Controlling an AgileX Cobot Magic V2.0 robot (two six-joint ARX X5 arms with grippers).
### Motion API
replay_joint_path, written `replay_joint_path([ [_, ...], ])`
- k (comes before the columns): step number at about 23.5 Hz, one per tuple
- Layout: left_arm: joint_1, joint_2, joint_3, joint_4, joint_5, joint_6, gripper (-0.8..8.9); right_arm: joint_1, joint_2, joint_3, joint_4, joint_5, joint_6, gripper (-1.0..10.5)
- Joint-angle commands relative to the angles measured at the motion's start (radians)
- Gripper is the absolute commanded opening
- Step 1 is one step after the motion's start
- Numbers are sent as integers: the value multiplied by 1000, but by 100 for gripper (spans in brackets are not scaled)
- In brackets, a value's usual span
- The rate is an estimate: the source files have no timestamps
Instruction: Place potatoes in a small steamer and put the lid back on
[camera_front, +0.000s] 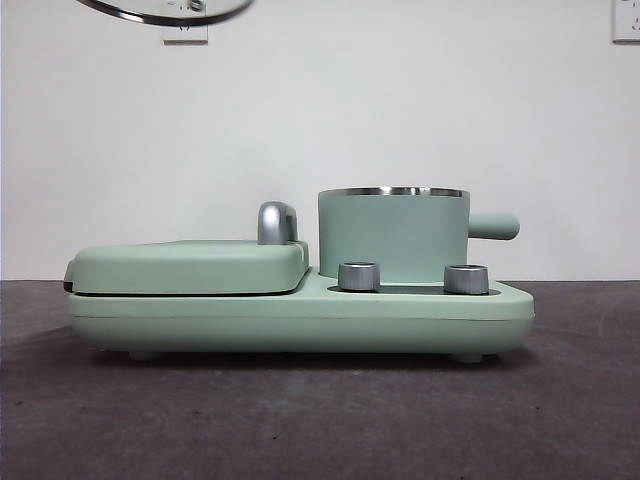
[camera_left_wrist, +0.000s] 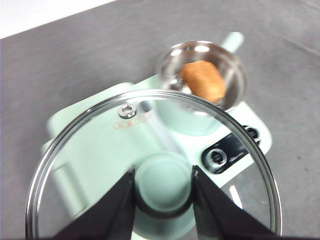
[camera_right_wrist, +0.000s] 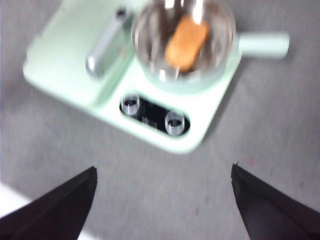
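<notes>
The left gripper (camera_left_wrist: 163, 187) is clamped on the mint-green knob (camera_left_wrist: 163, 184) of the lid (camera_left_wrist: 100, 150), one black jaw pressed against each side of the knob, with the clear glass disc spreading out all around them. The lid hangs in the air, well above the appliance (camera_front: 300, 310); in the front view only an arc of its steel rim (camera_front: 165, 12) shows at the top edge, up and to the left of the small steamer (camera_front: 392, 235). The steamer stands uncovered on the appliance, beside the flat griddle section (camera_front: 190, 265) with its chrome handle (camera_front: 276, 222). The potato (camera_right_wrist: 187, 41) lies inside the steamer on its steel floor. The right gripper (camera_right_wrist: 162, 200) hovers high over the table (camera_right_wrist: 270, 125) with its jaws spread wide and nothing between them, well apart from the steamer.
</notes>
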Motion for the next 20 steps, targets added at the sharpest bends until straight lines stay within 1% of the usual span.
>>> replay_joint_path([
  [1, -43, 50, 21, 64, 6, -9, 17, 18, -174, -196, 98, 0, 63, 428],
  [2, -64, 74, 21, 88, 6, -10, 17, 22, -258, -289, 158, 0, 93, 428],
  [4, -102, 119, 21, 151, 6, -11, 17, 26, -396, -434, 243, -1, 122, 428],
  [6, -136, 169, 21, 234, 6, -19, 17, 25, -514, -541, 293, -1, 137, 428],
  [8, -160, 222, 21, 332, 5, -40, 17, 25, -605, -610, 317, 2, 140, 428],
  [11, -175, 274, 23, 425, 5, -72, 16, 25, -669, -656, 327, 2, 152, 428],
  [13, -180, 314, 37, 460, 5, -97, 16, 25, -695, -681, 330, 2, 160, 428],
  [15, -181, 358, 69, 461, 5, -114, 16, 25, -716, -710, 338, 2, 159, 428],
  [20, -182, 469, 171, 451, 5, -116, 16, 25, -750, -795, 410, 0, 159, 428],
])
